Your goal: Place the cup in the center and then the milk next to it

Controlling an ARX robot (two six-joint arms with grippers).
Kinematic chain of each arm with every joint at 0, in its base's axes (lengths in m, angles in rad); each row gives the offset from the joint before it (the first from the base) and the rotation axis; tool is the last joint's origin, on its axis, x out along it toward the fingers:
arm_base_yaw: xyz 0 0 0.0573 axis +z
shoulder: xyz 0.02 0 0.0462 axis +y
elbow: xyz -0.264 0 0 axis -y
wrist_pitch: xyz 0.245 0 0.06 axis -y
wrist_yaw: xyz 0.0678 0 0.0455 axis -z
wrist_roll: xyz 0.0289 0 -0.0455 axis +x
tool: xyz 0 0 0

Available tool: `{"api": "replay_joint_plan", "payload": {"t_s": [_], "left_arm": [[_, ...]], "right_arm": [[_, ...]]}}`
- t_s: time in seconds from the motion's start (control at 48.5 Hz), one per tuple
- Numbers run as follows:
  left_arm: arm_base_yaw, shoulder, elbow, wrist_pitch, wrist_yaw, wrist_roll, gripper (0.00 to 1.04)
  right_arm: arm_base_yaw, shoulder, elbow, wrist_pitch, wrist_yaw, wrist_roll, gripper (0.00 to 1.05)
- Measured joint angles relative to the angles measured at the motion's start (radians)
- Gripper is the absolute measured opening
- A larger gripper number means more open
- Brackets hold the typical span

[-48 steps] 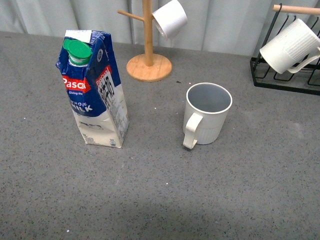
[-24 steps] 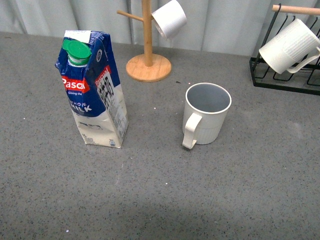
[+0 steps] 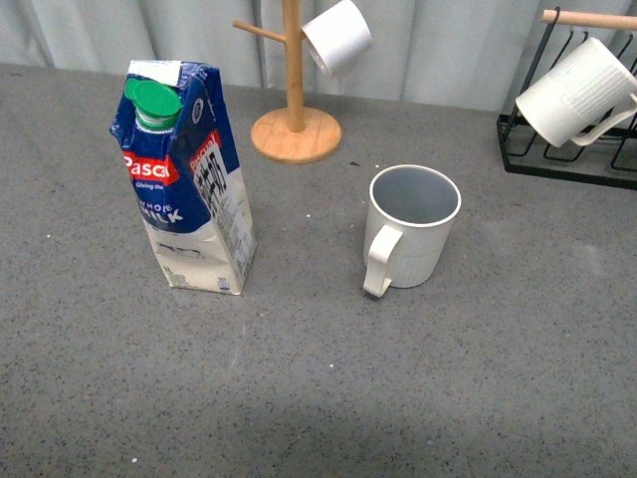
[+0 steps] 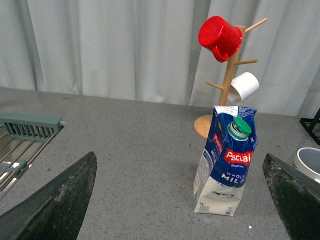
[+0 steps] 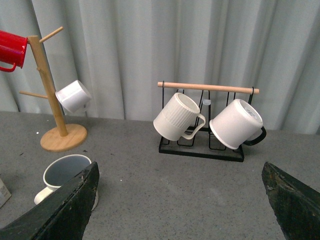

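Cream cup (image 3: pixel 418 244) near green-capped milk (image 3: pixel 189 189)

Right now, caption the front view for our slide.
Upright milk carton and ribbed cup stand apart on grey table, mug tree behind.

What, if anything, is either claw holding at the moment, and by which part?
Nothing. The left claw and right claw are open; cup and milk stand free.

Glossy printed carton (image 3: pixel 189 179) — matt ribbed ceramic cup (image 3: pixel 410 239) — speckled grey table (image 3: pixel 398 378)
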Motion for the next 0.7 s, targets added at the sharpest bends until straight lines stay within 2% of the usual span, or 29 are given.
{"api": "replay_joint_plan", "payload": {"t_s": [0.103,0.186,0.227,0.433,0.557,0.639,0.701], "left_arm": [[0.000,0.000,0.000,-0.001,-0.003,-0.001,0.98],[-0.019,0.026,0.006,-0.051,-0.064,-0.009,0.98],[-0.015,0.078,0.006,-0.042,-0.065,-0.023,0.98],[0.027,0.475,0.013,0.335,-0.026,-0.076,0.98],[-0.010,0.732,0.037,0.567,-0.043,-0.097,0.98],[-0.065,1.011,0.071,0.798,-0.076,-0.104,0.98],[-0.094,1.165,0.089,0.912,-0.074,-0.105,0.98]], "right_arm": [[0.000,0.000,0.000,0.000,0.000,0.000,0.95],[0.000,0.000,0.000,0.000,0.000,0.000,0.95],[0.000,0.000,0.000,0.000,0.000,0.000,0.95],[0.000,0.000,0.000,0.000,0.000,0.000,0.95],[0.000,0.000,0.000,0.000,0.000,0.000,0.95],[0.000,0.000,0.000,0.000,0.000,0.000,0.95],[0.000,0.000,0.000,0.000,0.000,0.000,0.95]]}}
